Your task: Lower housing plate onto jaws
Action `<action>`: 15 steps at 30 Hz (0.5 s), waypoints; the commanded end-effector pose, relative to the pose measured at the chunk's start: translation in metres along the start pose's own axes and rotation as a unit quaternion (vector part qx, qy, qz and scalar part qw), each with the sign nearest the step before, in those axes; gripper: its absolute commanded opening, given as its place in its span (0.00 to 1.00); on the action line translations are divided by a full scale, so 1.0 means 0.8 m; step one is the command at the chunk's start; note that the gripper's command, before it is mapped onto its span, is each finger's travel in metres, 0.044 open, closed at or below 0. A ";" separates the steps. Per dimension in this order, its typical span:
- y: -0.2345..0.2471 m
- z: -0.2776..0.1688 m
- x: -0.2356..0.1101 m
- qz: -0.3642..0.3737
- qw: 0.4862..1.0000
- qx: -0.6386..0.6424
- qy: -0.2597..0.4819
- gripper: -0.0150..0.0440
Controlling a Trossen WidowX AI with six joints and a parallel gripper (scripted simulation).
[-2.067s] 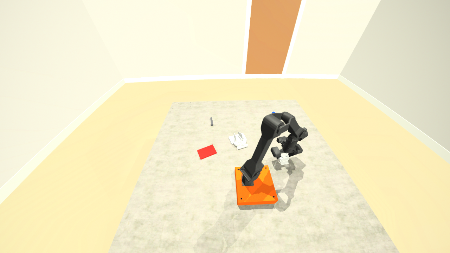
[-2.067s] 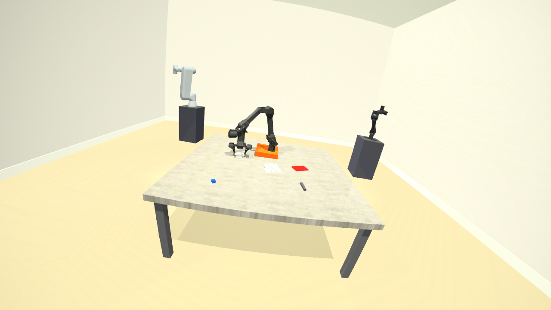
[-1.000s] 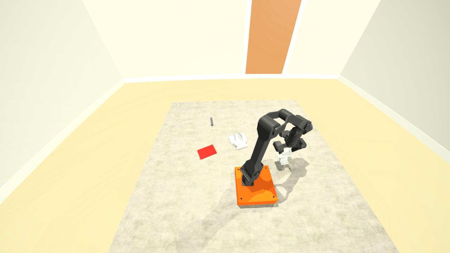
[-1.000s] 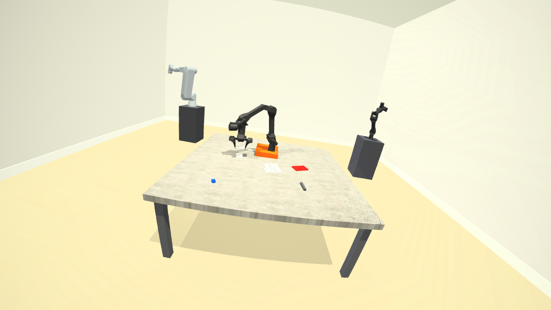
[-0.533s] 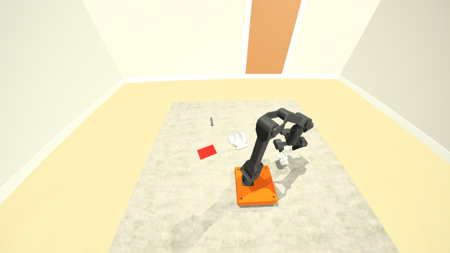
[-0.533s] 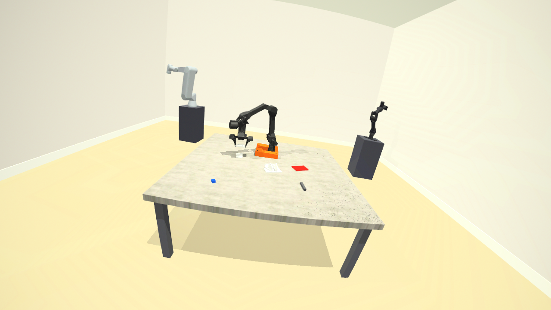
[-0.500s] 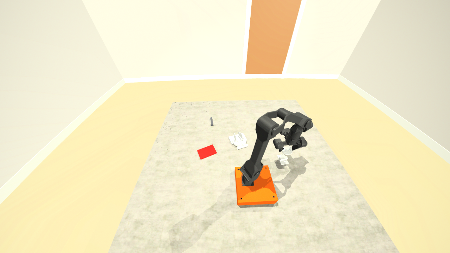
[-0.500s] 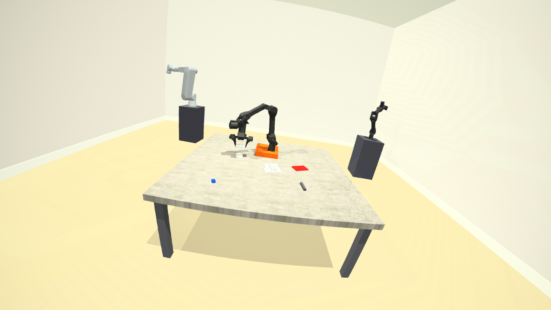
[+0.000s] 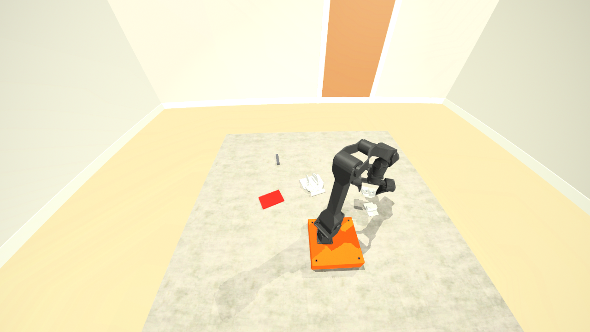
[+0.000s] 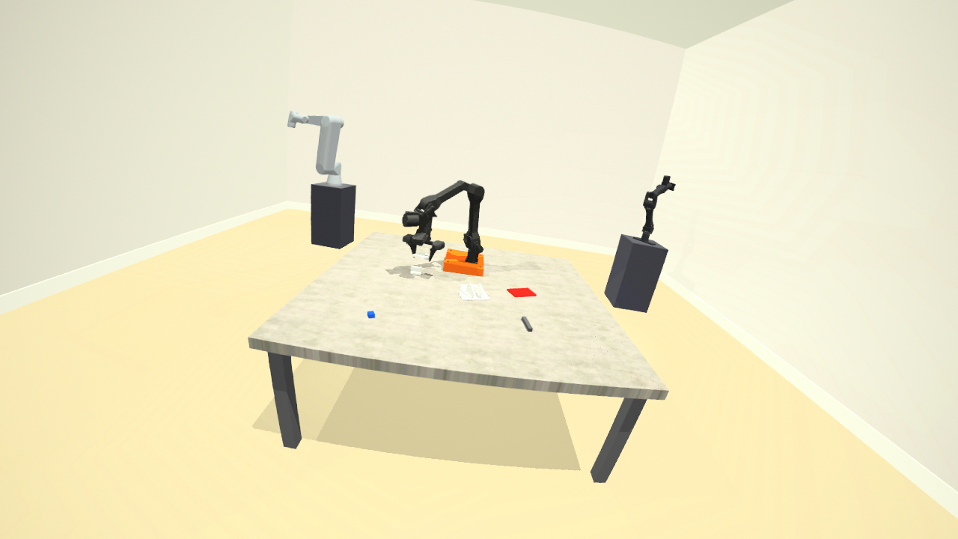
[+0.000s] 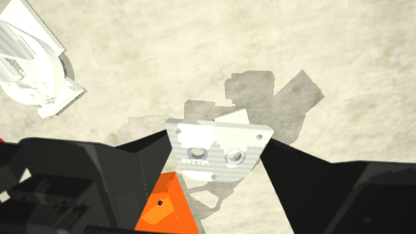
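- Holds the plate [image 9: 369, 191] [image 10: 420, 255] [image 11: 218, 136] clamped between the fingers of the hand [image 9: 369, 189] [image 10: 422, 256] [image 11: 216, 134], spread wide to span its slanted sides.
- Grips by the edges, apparently to leave both large holes free for the stubs.
- Hangs above the desk [image 9: 247, 247] [image 10: 435, 335] [image 11: 130, 65], over the small stand [image 9: 371, 209] [image 10: 416, 270] [image 11: 232, 117], well apart from the fixture [image 9: 312, 185] [image 10: 474, 292] [image 11: 49, 65].
- Probably needs carrying across next, then turning to match the stubs.
- Calls for a level descent; might otherwise catch on one stub.

Around me rise pale cream walls [image 9: 247, 49] [image 10: 482, 114] — white skirting [image 9: 263, 101] [image 10: 214, 227] at their foot, a yellow floor [image 9: 185, 136] [image 10: 167, 375] below — and an orange panel [image 9: 352, 49] framed in white.
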State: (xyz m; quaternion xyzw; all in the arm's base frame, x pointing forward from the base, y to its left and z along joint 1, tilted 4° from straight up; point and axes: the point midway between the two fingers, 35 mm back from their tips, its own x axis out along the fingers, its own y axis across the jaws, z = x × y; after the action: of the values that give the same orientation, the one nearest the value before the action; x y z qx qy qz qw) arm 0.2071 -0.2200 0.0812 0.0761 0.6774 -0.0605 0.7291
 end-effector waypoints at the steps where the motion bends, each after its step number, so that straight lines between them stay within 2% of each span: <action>1: 0.015 0.007 -0.001 0.000 0.998 0.060 0.001 0.85; 15: 0.058 0.027 0.000 0.000 0.972 0.237 0.001 0.85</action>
State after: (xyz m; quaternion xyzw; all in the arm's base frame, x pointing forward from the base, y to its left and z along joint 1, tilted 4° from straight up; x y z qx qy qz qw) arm 0.2327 -0.1873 0.0834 0.2148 0.6536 -0.1865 0.7013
